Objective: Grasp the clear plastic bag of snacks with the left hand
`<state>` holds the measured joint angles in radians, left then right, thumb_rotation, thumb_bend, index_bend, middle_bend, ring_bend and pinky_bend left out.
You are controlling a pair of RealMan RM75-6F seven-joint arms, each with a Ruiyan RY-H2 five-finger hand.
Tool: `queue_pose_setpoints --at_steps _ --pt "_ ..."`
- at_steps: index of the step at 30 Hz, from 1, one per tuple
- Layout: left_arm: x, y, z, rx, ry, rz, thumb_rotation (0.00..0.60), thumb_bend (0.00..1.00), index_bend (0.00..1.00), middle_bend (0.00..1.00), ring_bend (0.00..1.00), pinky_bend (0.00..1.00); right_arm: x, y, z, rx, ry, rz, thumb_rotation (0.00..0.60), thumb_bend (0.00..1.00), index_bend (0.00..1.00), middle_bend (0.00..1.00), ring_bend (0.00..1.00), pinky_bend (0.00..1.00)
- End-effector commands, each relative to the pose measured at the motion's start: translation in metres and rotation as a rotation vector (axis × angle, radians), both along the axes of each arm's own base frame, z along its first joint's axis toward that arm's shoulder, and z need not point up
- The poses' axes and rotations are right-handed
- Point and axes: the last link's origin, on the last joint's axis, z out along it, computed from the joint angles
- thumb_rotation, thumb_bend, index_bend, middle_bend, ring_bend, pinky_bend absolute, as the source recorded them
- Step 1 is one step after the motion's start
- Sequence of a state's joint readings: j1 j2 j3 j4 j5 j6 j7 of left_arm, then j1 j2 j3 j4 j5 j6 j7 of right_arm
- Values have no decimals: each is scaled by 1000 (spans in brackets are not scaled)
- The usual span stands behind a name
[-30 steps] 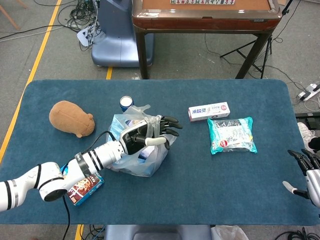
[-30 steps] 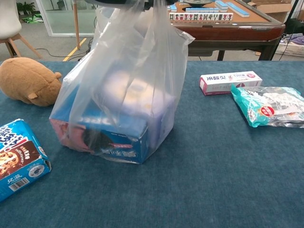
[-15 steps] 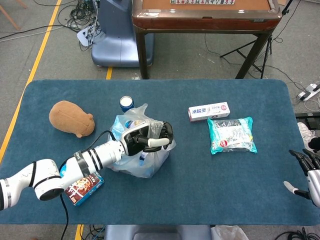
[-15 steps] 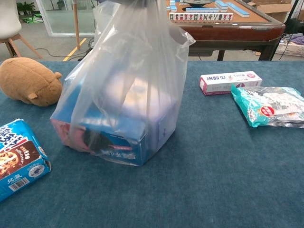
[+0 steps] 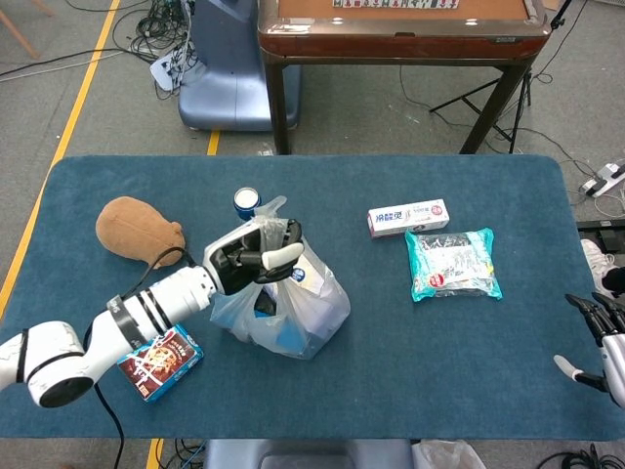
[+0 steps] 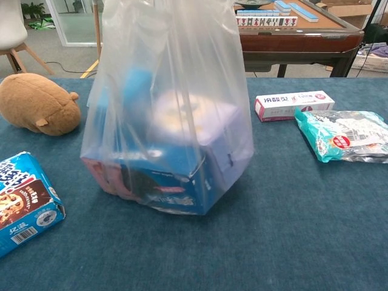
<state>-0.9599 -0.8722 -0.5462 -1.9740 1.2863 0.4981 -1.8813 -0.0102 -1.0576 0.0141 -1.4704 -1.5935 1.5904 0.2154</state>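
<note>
Grasp looked pretty much done: the left hand (image 5: pixel 256 262) was clenched around the gathered top of the clear plastic bag of snacks (image 5: pixel 288 308), centre-left on the table (image 5: pixel 410 391). Right hand (image 5: pixel 604 342), lower right, sat with fingers spread, holding nothing.

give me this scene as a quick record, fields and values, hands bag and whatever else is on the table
left robot hand: closed around the gathered top of the clear plastic bag
right robot hand: at the table's right edge, fingers apart, holding nothing
bag contents: boxed snacks, blue and pink packaging visible
bag position: centre-left of the blue table
plush toy: left of the bag
cookie box: front left, under the left arm
can: behind the bag
toothpaste box: right of the bag
teal packet: in front of the toothpaste box
</note>
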Motion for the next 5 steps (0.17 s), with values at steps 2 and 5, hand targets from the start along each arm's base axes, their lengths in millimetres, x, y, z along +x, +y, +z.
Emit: queue_pose_setpoints --at_steps 2,5 --pt "-1 -4 24 50 -35 0 600 357 672 809 849 1000 1 1 0 -1 -2 3 600 133 170 232 99 175" --pt "-3 -8 40 75 -56 5 600 357 669 808 847 1000 2 2 -1 1 -6 8 600 133 171 232 100 175"
